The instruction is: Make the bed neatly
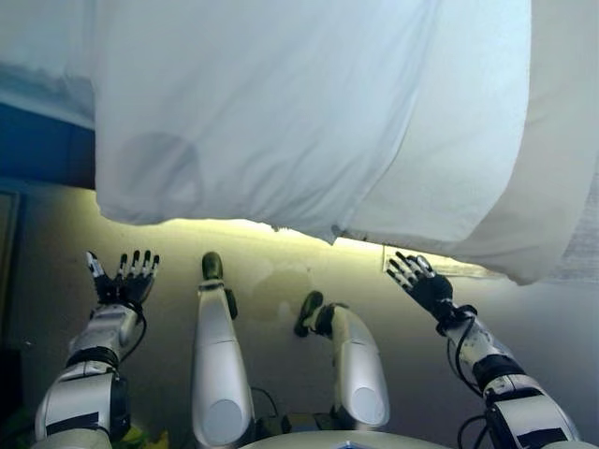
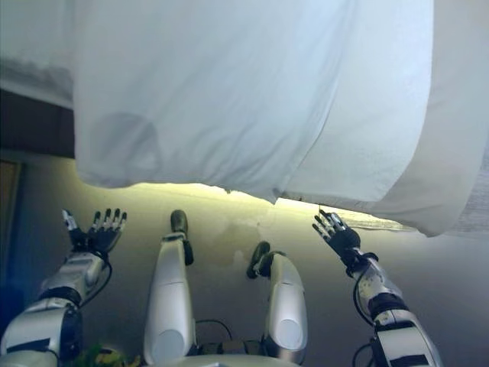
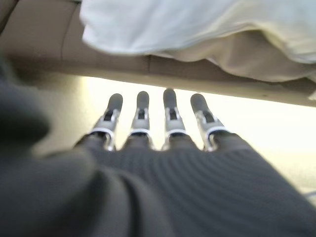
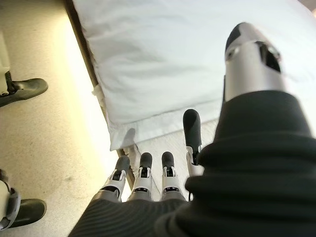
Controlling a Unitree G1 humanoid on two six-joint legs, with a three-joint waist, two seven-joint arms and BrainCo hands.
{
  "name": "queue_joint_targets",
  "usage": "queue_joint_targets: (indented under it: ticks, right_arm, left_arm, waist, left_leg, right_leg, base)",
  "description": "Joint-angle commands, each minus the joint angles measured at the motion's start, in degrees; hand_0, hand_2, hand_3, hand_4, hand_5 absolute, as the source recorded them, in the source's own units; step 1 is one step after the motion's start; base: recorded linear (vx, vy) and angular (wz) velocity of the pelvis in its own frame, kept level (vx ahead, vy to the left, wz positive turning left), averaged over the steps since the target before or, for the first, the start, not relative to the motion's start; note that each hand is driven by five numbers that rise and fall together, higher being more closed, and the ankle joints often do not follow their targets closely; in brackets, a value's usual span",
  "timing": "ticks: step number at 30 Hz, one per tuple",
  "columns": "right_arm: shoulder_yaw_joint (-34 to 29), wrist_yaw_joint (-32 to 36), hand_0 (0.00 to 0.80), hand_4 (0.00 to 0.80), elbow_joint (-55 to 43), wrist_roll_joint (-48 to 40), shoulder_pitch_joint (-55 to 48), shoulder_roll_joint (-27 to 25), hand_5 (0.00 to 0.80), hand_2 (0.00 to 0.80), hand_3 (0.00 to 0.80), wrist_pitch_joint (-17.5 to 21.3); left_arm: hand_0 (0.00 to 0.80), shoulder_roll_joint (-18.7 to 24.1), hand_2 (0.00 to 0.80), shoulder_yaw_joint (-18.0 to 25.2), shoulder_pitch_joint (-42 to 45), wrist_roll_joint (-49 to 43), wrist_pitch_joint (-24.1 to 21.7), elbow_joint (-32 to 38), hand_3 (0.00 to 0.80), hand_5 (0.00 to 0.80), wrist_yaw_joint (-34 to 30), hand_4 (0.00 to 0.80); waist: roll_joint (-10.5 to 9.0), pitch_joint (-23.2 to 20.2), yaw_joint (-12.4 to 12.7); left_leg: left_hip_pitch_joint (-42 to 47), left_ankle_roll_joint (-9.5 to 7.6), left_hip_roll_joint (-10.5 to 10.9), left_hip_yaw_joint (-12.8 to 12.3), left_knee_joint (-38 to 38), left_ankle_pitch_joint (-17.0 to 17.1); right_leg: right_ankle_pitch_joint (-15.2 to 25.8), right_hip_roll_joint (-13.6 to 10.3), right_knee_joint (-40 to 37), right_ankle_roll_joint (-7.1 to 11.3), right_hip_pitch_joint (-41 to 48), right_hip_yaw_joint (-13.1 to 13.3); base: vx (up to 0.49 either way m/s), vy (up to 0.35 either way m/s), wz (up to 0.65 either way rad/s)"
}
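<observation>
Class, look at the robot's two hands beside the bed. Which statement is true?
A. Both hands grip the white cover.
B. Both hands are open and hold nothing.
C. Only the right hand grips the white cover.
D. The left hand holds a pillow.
B: the left hand and right hand both show straight, spread fingers below the hanging white cover, clear of it.

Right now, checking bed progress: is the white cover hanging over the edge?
Yes. The white cover drapes past the bed's side; both hands are open, not touching it.
</observation>
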State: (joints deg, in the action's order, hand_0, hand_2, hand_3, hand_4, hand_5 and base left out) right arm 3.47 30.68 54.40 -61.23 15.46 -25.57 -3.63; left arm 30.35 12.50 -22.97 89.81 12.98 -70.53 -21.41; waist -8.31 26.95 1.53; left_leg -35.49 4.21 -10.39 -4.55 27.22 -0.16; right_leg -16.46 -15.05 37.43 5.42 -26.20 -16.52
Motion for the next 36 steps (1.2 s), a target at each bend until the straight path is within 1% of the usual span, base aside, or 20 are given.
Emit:
queue_joint_targets:
  ticks: [1, 2, 4, 5, 7, 9, 10, 11, 13, 14, 16, 18, 19, 21, 23, 26, 28, 30, 33, 36]
  right_arm:
    - [-3.2, 0.3, 0.0, 0.0, 5.0, 3.5, -2.3, -1.8, 0.0, 0.0, 0.0, 3.1]
    - [-3.4, -0.1, 0.0, 0.0, 5.7, 4.5, -2.6, -1.6, 0.0, 0.0, 0.0, 3.3]
    - [-3.9, -0.8, 0.0, 0.0, 8.6, 7.7, -3.4, -0.8, 0.0, 0.0, 0.0, 4.1]
    - [-4.4, -0.9, 0.0, 0.0, 9.9, 8.6, -4.0, -0.6, 0.0, 0.0, 0.0, 4.0]
    - [-5.4, -0.2, 0.0, 0.0, 13.1, 11.1, -5.8, 0.9, 0.0, 0.0, 0.0, 4.4]
    - [-5.4, -0.1, 0.0, 0.0, 14.5, 14.0, -7.6, 2.1, 0.0, 0.0, 0.0, 4.4]
    - [-5.0, -0.5, 0.0, 0.0, 15.1, 15.6, -8.5, 2.9, 0.0, 0.0, 0.0, 4.5]
    - [-4.7, -0.9, 0.0, 0.0, 15.7, 17.2, -9.3, 3.7, 0.0, 0.0, 0.0, 4.7]
    - [-3.9, -2.1, 0.0, 0.0, 16.4, 19.0, -10.8, 5.2, 0.0, 0.0, 0.0, 4.5]
    - [-3.4, -2.7, 0.0, 0.0, 17.0, 19.2, -11.5, 5.8, 0.0, 0.0, 0.0, 4.0]
    - [-2.8, -3.7, 0.0, 0.0, 18.1, 18.8, -12.7, 6.8, 0.0, 0.0, 0.0, 3.2]
    - [-2.7, -3.7, 0.0, 0.0, 19.4, 18.5, -13.6, 7.4, 0.0, 0.0, 0.0, 3.2]
    - [-2.8, -4.9, 0.0, 0.0, 20.0, 16.2, -13.9, 8.1, 0.0, 0.0, 0.0, 3.3]
    - [-3.6, -6.5, 0.0, 0.0, 20.8, 13.3, -14.0, 8.9, 0.0, 0.0, 0.0, 3.1]
    - [-4.5, -7.5, 0.0, 0.0, 21.5, 10.1, -14.5, 9.7, 0.0, 0.0, 0.0, 3.3]
    - [-5.7, -10.6, 0.0, 0.0, 23.4, 7.9, -14.9, 11.1, 0.0, 0.0, 0.0, 3.6]
    - [-6.2, -13.1, 0.0, 0.0, 24.6, 7.4, -14.9, 11.7, 0.0, 0.0, 0.0, 3.4]
    - [-6.8, -15.3, 0.0, 0.0, 26.3, 8.4, -15.3, 12.3, 0.0, 0.0, 0.0, 3.3]
    - [-6.3, -15.2, 0.0, 0.0, 27.0, 9.4, -15.3, 13.0, 0.0, 0.0, 0.0, 3.5]
    - [-5.0, -14.6, 0.0, 0.0, 26.4, 10.0, -15.0, 13.8, 0.0, 0.0, 0.0, 3.6]
  left_arm:
    - [0.0, -1.7, 0.0, -3.2, 2.4, -9.3, -5.7, -0.7, 0.0, 0.0, 0.5, 0.0]
    - [0.0, -2.1, 0.0, -3.3, 2.8, -9.3, -6.1, -0.8, 0.0, 0.0, 0.8, 0.0]
    - [0.0, -3.3, 0.0, -3.2, 4.3, -13.3, -7.3, -1.6, 0.0, 0.0, 0.2, 0.0]
    - [0.0, -3.9, 0.0, -3.5, 5.2, -14.4, -7.8, -1.6, 0.0, 0.0, -0.2, 0.0]
    - [0.0, -5.8, 0.0, -4.4, 7.6, -21.6, -11.0, -1.6, 0.0, 0.0, 0.2, 0.0]
    - [0.0, -6.8, 0.0, -5.5, 9.7, -26.7, -13.9, -1.6, 0.0, 0.0, 2.2, 0.0]
    - [0.0, -7.2, 0.0, -5.8, 10.6, -26.5, -14.2, -2.0, 0.0, 0.0, 3.1, 0.0]
    - [0.0, -7.5, 0.0, -5.1, 11.4, -26.0, -14.1, -2.6, 0.0, 0.0, 4.3, 0.0]
    - [0.0, -7.6, 0.0, -4.3, 12.5, -30.1, -14.3, -3.7, 0.0, 0.0, 6.6, 0.0]
    - [0.0, -7.5, 0.0, -4.8, 13.0, -35.7, -15.1, -4.4, 0.0, 0.0, 8.1, 0.0]
    - [0.0, -7.9, 0.0, -6.8, 13.7, -43.2, -16.4, -5.2, 0.0, 0.0, 10.9, 0.0]
    - [0.0, -9.1, 0.0, -8.8, 14.4, -47.8, -16.5, -5.9, 0.0, 0.0, 12.3, 0.0]
    - [0.0, -10.3, 0.0, -9.9, 15.0, -51.5, -17.0, -6.3, 0.0, 0.0, 13.5, 0.0]
    - [0.0, -12.0, 0.0, -12.5, 15.7, -55.4, -17.8, -7.0, 0.0, 0.0, 14.7, 0.0]
    - [0.0, -13.2, 0.0, -13.7, 16.3, -56.2, -17.5, -7.5, 0.0, 0.0, 15.8, 0.0]
    - [0.0, -15.3, 0.0, -14.9, 16.8, -57.2, -16.1, -9.0, 0.0, 0.0, 16.4, 0.0]
    - [0.0, -16.4, 0.0, -15.1, 17.2, -57.7, -15.6, -9.7, 0.0, 0.0, 15.7, 0.0]
    - [0.0, -18.0, 0.0, -16.0, 17.9, -58.0, -16.1, -10.3, 0.0, 0.0, 14.8, 0.0]
    - [0.0, -19.3, 0.0, -16.8, 18.0, -56.5, -15.8, -10.3, 0.0, 0.0, 14.7, 0.0]
    - [0.0, -19.6, 0.0, -16.9, 18.1, -55.8, -15.3, -10.2, 0.0, 0.0, 14.4, 0.0]
  waist:
    - [3.49, -6.2, 0.9]
    - [3.92, -6.7, 0.8]
    - [5.23, -8.4, 0.6]
    - [5.86, -9.3, 0.6]
    - [7.34, -11.5, 0.5]
    - [8.18, -13.6, 0.4]
    - [8.65, -15.1, 0.3]
    - [8.98, -16.2, 0.2]
    - [9.39, -17.9, -0.1]
    - [9.54, -18.8, -0.3]
    - [9.84, -20.3, -0.7]
    - [10.15, -21.2, -1.1]
    - [10.33, -21.7, -1.3]
    - [10.58, -22.2, -1.7]
    - [10.71, -22.7, -1.9]
    - [10.67, -23.4, -2.3]
    - [10.56, -23.6, -2.5]
    - [10.28, -24.1, -2.7]
    - [9.92, -24.4, -2.6]
    - [9.61, -24.4, -2.5]
  left_leg:
    - [7.6, 3.75, -0.5, 0.2, -3.2, -2.7]
    - [9.1, 3.73, -0.1, -0.1, -4.3, -2.4]
    - [12.9, 3.5, 0.8, -1.0, -7.1, -1.8]
    - [14.9, 3.36, 1.3, -1.3, -8.7, -1.4]
    - [19.0, 3.17, 2.0, -1.9, -11.9, -0.6]
    - [22.9, 3.07, 2.5, -2.2, -15.2, 0.2]
    - [24.8, 2.91, 2.7, -2.5, -17.3, 0.9]
    - [26.6, 2.84, 2.9, -2.6, -18.9, 1.2]
    - [29.1, 2.73, 3.1, -2.9, -21.0, 1.5]
    - [30.4, 2.62, 3.2, -3.0, -22.3, 1.7]
    - [32.7, 2.5, 3.1, -3.3, -25.1, 2.5]
    - [34.5, 2.66, 3.0, -3.7, -27.5, 3.4]
    - [35.4, 2.75, 3.0, -3.9, -28.8, 3.9]
    - [36.6, 2.81, 3.1, -3.7, -30.7, 4.4]
    - [37.1, 2.78, 3.1, -3.7, -31.4, 4.4]
    - [38.0, 2.67, 3.1, -3.7, -32.0, 4.2]
    - [38.6, 2.57, 3.0, -4.0, -32.0, 4.0]
    - [39.4, 2.43, 2.5, -4.5, -32.2, 3.9]
    - [40.1, 2.41, 2.0, -4.5, -32.2, 3.6]
    - [40.4, 2.43, 1.8, -4.2, -32.2, 3.6]
  right_leg:
    - [12.1, -3.7, -9.3, 3.98, 1.1, 2.7]
    - [12.1, -3.7, -10.3, 3.97, 2.7, 2.5]
    - [12.3, -3.5, -12.9, 3.82, 6.3, 2.1]
    - [12.5, -3.5, -14.4, 3.75, 8.3, 1.7]
    - [13.0, -3.2, -17.9, 3.54, 12.9, 1.2]
    - [13.3, -2.4, -21.6, 3.55, 17.5, 0.5]
    - [13.8, -1.9, -23.8, 3.56, 19.7, 0.2]
    - [14.1, -1.6, -25.3, 3.64, 21.6, 0.0]
    - [14.7, -1.2, -27.0, 3.7, 23.8, -0.1]
    - [15.1, -1.0, -27.9, 3.73, 24.8, -0.1]
    - [15.6, -0.2, -30.0, 3.79, 26.5, 0.0]
    - [16.4, 0.4, -32.2, 3.89, 27.8, 0.0]
    - [16.8, 0.7, -33.3, 3.93, 28.5, 0.0]
    - [17.3, 1.2, -34.6, 3.88, 29.3, 0.2]
    - [17.5, 1.6, -35.5, 3.76, 30.0, 0.2]
    - [17.6, 2.3, -36.9, 3.4, 31.2, -0.1]
    - [17.7, 2.6, -37.3, 3.23, 31.6, 0.2]
    - [17.9, 3.1, -38.1, 2.99, 32.2, 0.2]
    - [18.1, 3.7, -38.6, 2.83, 33.1, 0.2]
    - [18.0, 4.1, -38.8, 2.6, 33.5, 0.5]
  base:
    - [0.097, -0.062, -0.04]
    - [0.101, -0.047, -0.04]
    - [0.144, -0.024, -0.02]
    - [0.205, -0.007, 0.03]
    - [0.23, -0.036, 0.01]
    - [0.249, -0.076, -0.06]
    - [0.274, -0.076, -0.07]
    - [0.254, -0.069, -0.08]
    - [0.237, -0.071, -0.03]
    - [0.222, -0.065, 0.03]
    - [0.161, -0.046, 0.07]
    - [0.098, -0.019, 0.09]
    - [0.076, -0.001, 0.01]
    - [0.059, 0.004, -0.16]
    - [0.04, -0.005, -0.15]
    - [0.035, -0.022, -0.07]
    - [0.035, -0.028, -0.09]
    - [0.066, -0.061, -0.16]
    - [0.057, -0.084, -0.15]
    - [0.045, -0.066, -0.02]
